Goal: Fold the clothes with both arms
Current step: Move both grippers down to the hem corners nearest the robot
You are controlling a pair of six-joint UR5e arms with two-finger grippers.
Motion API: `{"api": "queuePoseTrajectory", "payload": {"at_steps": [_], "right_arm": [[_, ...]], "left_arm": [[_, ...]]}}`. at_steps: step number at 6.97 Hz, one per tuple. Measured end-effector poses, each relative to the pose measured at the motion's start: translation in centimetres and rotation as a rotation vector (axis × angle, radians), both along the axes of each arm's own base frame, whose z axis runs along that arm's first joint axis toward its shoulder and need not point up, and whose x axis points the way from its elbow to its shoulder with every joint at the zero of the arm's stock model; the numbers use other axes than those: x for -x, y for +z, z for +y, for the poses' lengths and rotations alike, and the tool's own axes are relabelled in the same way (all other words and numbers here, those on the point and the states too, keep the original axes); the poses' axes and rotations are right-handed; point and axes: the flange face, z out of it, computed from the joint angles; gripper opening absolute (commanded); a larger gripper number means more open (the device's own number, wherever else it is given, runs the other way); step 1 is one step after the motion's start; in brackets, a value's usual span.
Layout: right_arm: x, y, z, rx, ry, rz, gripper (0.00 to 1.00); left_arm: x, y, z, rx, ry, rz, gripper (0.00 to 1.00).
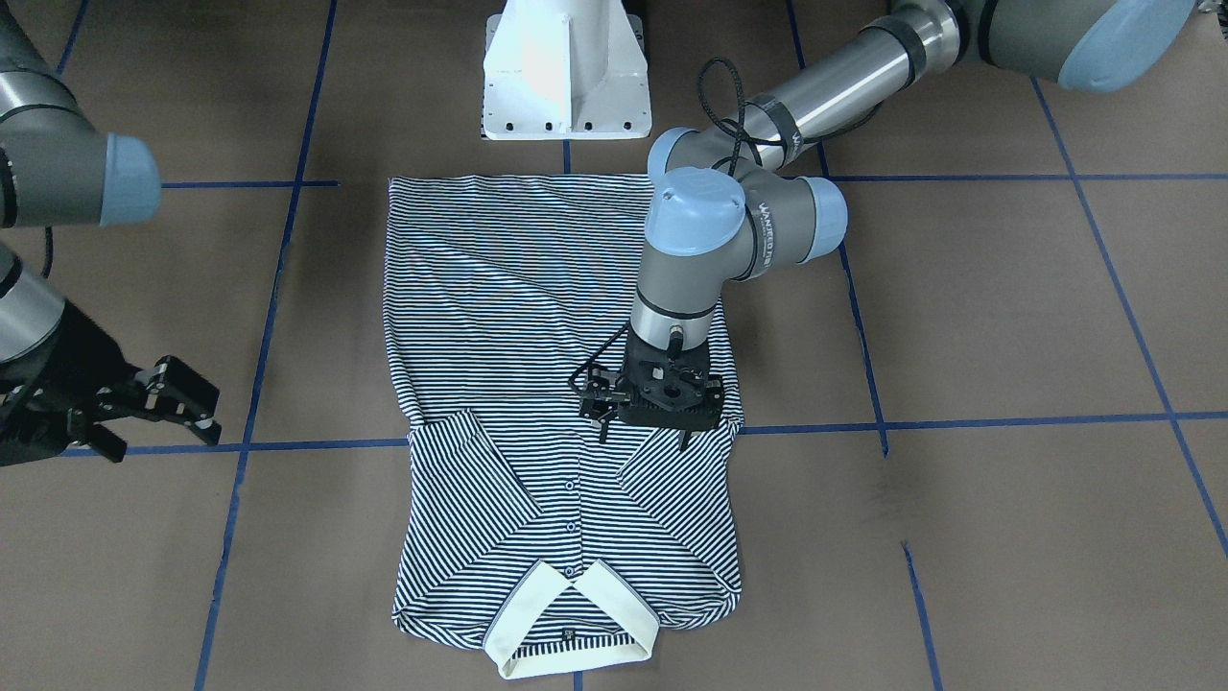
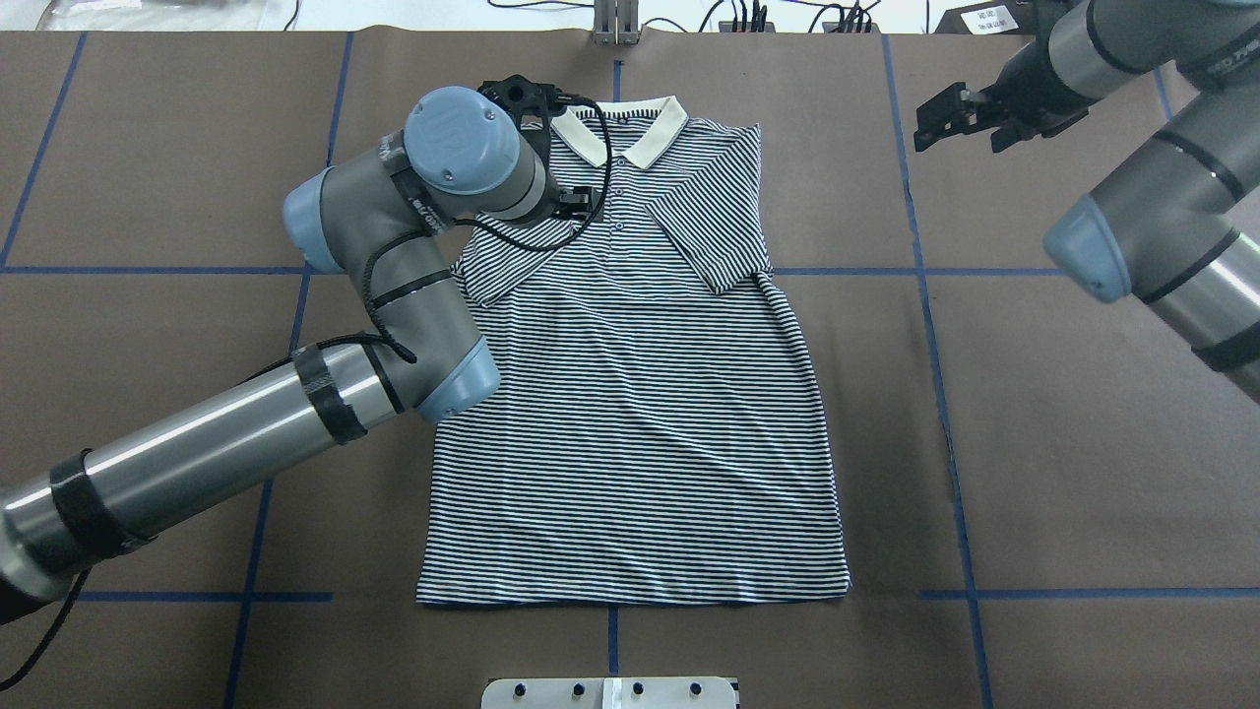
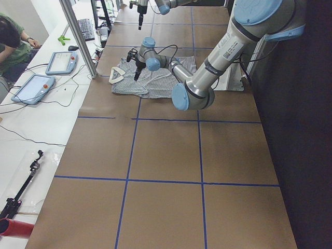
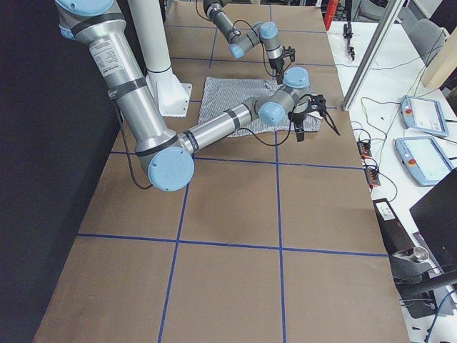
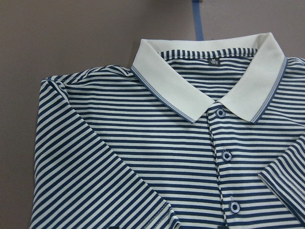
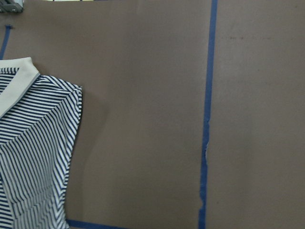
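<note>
Shirt (image 2: 640, 414) lies flat and face up mid-worktop (image 2: 1034, 414), collar (image 2: 650, 133) on the far side from the base, hem (image 2: 630, 591) nearest it. Both sleeves are folded in onto the chest, so we judge the body fold is what's left.

Left pincer (image 1: 645, 437) hangs over the left-side sleeve (image 2: 497, 271), just beside the placket. Its fingers are spread and hold nothing. The left wrist view shows fabric and bare worktop, no fingertips, so we read it as above the cloth, not on it.

Right pincer (image 1: 197, 408) sits over bare worktop, well apart from the shirt and level with the shoulder. It looks spread too, and it is empty.

Risks we see:
- If left drops where it is, it could pinch only the folded sleeve layer. Lifting would flip the sleeve back out and undo that fold.
- The 2 arms are unevenly placed. If left grabs before right is at the matching shoulder, the shirt drags or skews and the crease comes out crooked.
- Pinching too near the placket bunches the front.
- Left's cable (image 2: 551, 241) loops low over the chest and may brush the sleeve.
</note>
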Motion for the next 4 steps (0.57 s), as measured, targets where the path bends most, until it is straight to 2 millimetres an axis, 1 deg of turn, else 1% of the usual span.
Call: {"api": "queuePoseTrajectory", "payload": {"at_steps": [1,2,3,4], "right_arm": [[3.0,-1.8,4.6,0.052,0.038,-0.037,0.97],[5.7,-2.5,9.9,0.109,0.066,-0.063,0.95],[7.8,-2.2,16.1,0.159,0.086,-0.069,0.92],[9.6,-2.0,22.2,0.194,0.106,-0.067,0.88]], "left_arm": [[2.1,0.7,1.9,-0.016,0.021,0.025,1.0],[4.1,1.0,4.4,-0.034,0.037,0.058,1.0],[5.7,1.7,7.9,-0.039,0.062,0.09,1.0],[6.8,3.1,12.2,-0.024,0.09,0.115,1.0]]}}
